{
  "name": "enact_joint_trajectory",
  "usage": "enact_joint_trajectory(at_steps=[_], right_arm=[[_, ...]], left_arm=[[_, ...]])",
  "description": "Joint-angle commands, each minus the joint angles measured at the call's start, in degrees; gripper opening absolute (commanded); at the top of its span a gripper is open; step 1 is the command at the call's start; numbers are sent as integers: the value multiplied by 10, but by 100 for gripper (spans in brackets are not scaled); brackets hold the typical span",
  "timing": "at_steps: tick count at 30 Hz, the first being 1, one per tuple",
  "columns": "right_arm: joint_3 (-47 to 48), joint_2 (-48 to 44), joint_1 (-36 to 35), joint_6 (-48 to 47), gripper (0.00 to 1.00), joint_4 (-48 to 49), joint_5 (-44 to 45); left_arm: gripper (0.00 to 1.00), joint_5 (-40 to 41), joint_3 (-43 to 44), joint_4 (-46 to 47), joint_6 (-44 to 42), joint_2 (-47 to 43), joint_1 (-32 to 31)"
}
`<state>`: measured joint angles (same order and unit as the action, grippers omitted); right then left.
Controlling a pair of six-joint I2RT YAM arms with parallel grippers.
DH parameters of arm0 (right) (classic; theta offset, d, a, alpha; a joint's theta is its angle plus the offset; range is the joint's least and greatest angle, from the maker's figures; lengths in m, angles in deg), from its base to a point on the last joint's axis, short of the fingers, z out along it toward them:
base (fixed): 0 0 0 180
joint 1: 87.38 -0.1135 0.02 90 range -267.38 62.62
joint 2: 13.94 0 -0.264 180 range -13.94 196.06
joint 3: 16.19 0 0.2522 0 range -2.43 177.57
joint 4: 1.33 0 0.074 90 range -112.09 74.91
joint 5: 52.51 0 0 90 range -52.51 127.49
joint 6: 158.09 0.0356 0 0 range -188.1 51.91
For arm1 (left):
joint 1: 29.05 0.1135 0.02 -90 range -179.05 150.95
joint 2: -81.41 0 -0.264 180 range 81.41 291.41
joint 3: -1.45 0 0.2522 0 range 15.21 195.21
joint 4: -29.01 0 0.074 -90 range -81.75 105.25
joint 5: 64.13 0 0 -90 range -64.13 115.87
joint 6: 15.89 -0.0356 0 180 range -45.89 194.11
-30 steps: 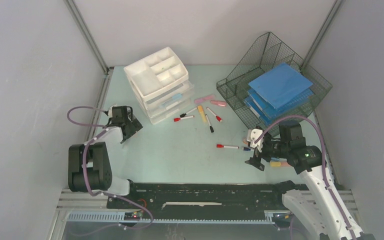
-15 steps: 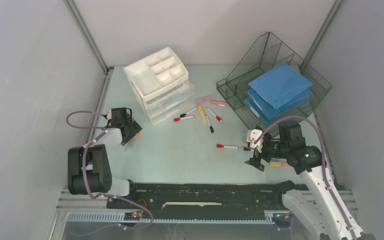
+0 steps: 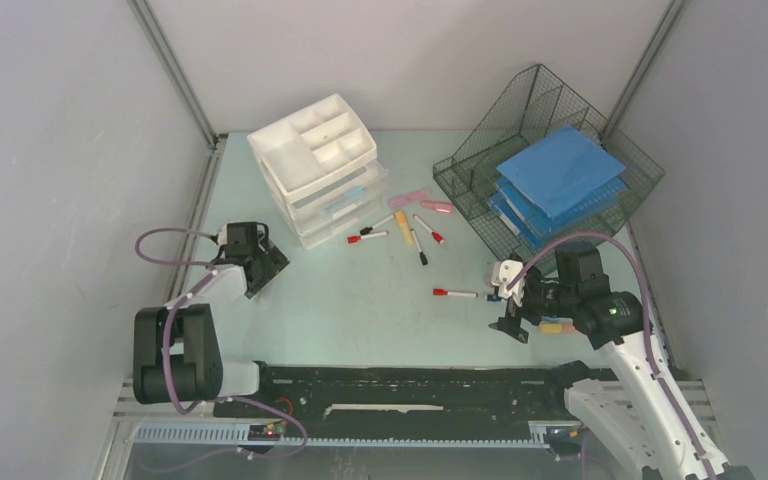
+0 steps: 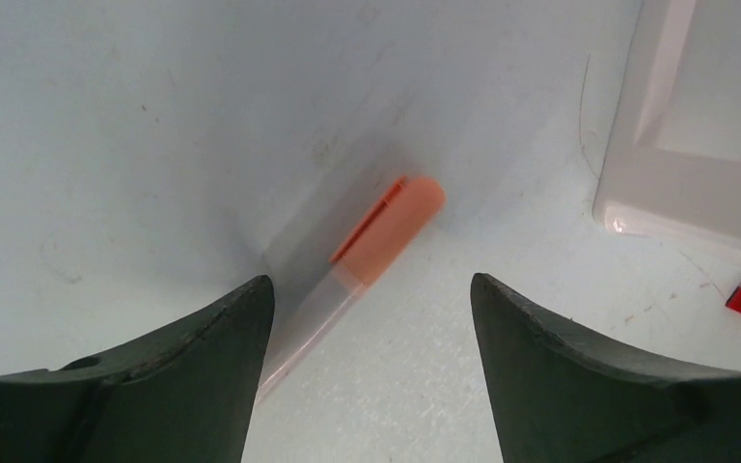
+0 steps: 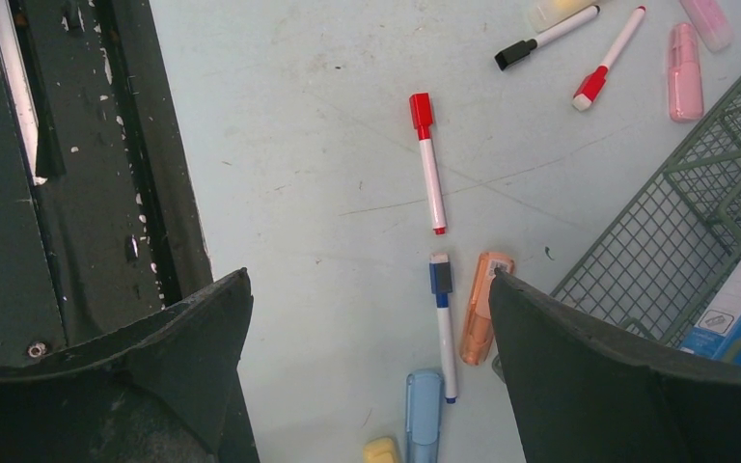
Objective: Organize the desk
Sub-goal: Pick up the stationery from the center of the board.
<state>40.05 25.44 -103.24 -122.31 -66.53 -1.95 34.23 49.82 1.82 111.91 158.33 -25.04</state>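
Left gripper [image 4: 369, 285] hangs wide open and empty over the desk [image 3: 360, 300], the mint top under both arms. The orange highlighter [image 4: 384, 234] lies right between my fingers, its long axis slanting across the gap with the cap toward the drawer unit [image 4: 695, 125]. I'd square the wrist before closing. Right gripper [image 5: 367, 280], also spread and empty, is well apart on the right.

We see the desk [image 3: 360, 300] as a large, flat, pale mint-green rectangle lying level, closed in by grey walls [image 3: 60, 150] on its left, far and right edges. A black rail [image 3: 410, 380] runs along its near edge. Up close, we find its surface matte, with fine scratches and small dark specks.
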Motion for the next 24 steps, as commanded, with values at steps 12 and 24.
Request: enact_joint_trajectory(at_steps=[12, 24], right_arm=[[4, -13, -4, -11, 100, 1, 2], [4, -22, 2, -11, 100, -1, -4]], left_arm=[[61, 36, -57, -106, 91, -62, -58], [4, 38, -93, -57, 39, -143, -58]])
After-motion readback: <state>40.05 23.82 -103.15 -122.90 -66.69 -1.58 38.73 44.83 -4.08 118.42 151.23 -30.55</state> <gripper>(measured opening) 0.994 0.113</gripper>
